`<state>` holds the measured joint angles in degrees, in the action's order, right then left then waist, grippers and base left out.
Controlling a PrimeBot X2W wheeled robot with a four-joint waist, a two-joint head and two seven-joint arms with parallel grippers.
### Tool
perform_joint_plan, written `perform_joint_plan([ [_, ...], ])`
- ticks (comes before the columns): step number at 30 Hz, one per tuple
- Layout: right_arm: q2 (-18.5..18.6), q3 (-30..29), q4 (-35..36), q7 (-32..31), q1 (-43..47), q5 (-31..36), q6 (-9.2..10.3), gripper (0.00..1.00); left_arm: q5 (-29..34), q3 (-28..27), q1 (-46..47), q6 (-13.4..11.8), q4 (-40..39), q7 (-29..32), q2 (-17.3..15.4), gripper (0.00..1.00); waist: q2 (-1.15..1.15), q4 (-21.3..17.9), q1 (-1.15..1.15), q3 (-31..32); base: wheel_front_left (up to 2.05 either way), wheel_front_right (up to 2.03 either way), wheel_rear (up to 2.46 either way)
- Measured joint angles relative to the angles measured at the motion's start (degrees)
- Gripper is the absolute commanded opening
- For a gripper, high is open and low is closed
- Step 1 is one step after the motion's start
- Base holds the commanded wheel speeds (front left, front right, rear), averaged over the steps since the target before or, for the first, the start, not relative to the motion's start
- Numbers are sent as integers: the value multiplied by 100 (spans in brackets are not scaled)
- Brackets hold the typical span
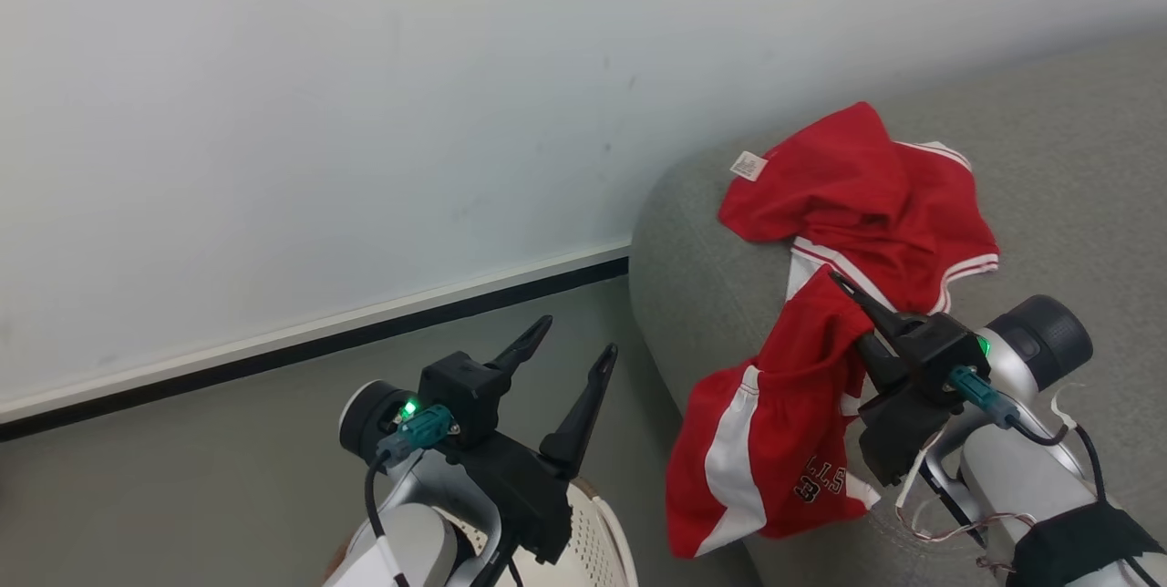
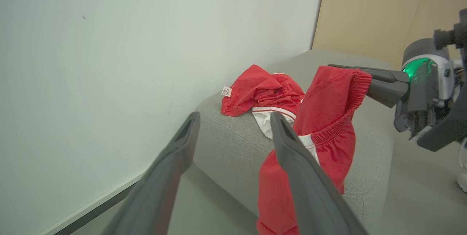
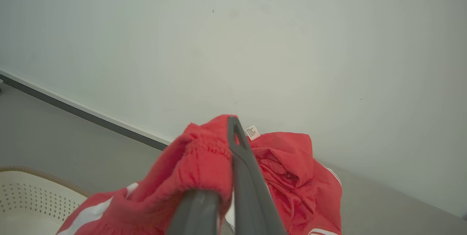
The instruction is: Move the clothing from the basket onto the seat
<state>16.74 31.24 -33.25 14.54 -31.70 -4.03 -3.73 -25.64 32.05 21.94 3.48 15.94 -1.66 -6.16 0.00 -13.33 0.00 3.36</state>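
Left gripper [image 1: 578, 336] at lower left, dark fingers [image 1: 583, 405] spread wide and empty, pointing up and right, pale left forearm [image 1: 401, 550] beneath it, right gripper [image 1: 841, 284] pressed closed, pinching the clothing [image 1: 775, 441], right forearm [image 1: 1012, 468] angling in from lower right, green wrist lights [image 1: 409, 407] lit

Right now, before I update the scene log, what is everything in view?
seat: one, grey, head view's right
lying garment: one, red with white trim, on the seat's top
held garment: one, red with white panels, hanging at the seat's front edge
basket: one, cream-white, head view's bottom edge
wall: one, white, behind the seat
floor: one, grey, left of the seat
left gripper: one, dark, open, empty, by the basket
right gripper: one, dark, shut on the held garment
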Motion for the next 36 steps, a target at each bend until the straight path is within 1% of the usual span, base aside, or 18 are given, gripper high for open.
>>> perform_joint_plan([
  [5, 214, -116, 442, 0, 219, -2, 122, 0, -1, 140, -50, 5, -68, -53, 93, 100, 0, -388, 0, 19, 0, 0, 0],
  [9, 267, -140, 794, 0, 227, -8, 126, 0, -1, 188, -121, -3, -158, -102, 136, 100, 0, -705, 0, 12, 0, 0, 0],
  [11, 255, -111, 939, 0, 218, -8, 118, 0, -1, 189, -131, -29, -178, -103, 136, 100, 0, -861, 0, -2, 0, 0, 0],
  [16, 177, -46, 1125, -1, -99, -10, 10, 0, 3, 186, -151, -146, -298, -154, 136, 100, 0, -1248, 0, -79, 0, 0, 0],
  [18, 220, -76, 1178, -20, -242, -32, -34, 0, 16, 227, -151, -148, -342, -151, 147, 100, 0, -1378, 0, -139, 0, 0, 0],
  [20, 293, -129, 1194, -73, -380, -49, -37, 0, 48, 274, -147, -157, -392, -142, 185, 100, 0, -1461, 0, -238, 0, 0, 0],
  [24, 333, -249, 1240, -224, -814, -53, -85, 0, 107, 314, -101, -204, -497, -94, 186, 100, 0, -1543, 0, -480, 0, 0, 0],
  [28, 436, -546, 1177, -370, -1485, -180, -121, 0, 160, 308, 36, -247, -617, -94, 179, 100, 0, -1515, 0, -772, 0, 0, 0],
  [32, 621, -811, 1024, -554, -2106, -291, -134, 0, 246, 296, 172, -248, -780, -94, 115, 100, 0, -1392, 1, -1075, 0, 0, 0],
  [33, 678, -905, 894, -646, -2364, -309, -141, 0, 264, 288, 238, -248, -860, -94, 59, 100, 0, -1308, 1, -1221, 0, 0, 0],
  [36, 829, -1070, 656, -794, -2775, -311, -159, 0, 407, 289, 318, -246, -995, -85, -26, 100, 0, -1163, 1, -1437, 0, 0, 0],
])
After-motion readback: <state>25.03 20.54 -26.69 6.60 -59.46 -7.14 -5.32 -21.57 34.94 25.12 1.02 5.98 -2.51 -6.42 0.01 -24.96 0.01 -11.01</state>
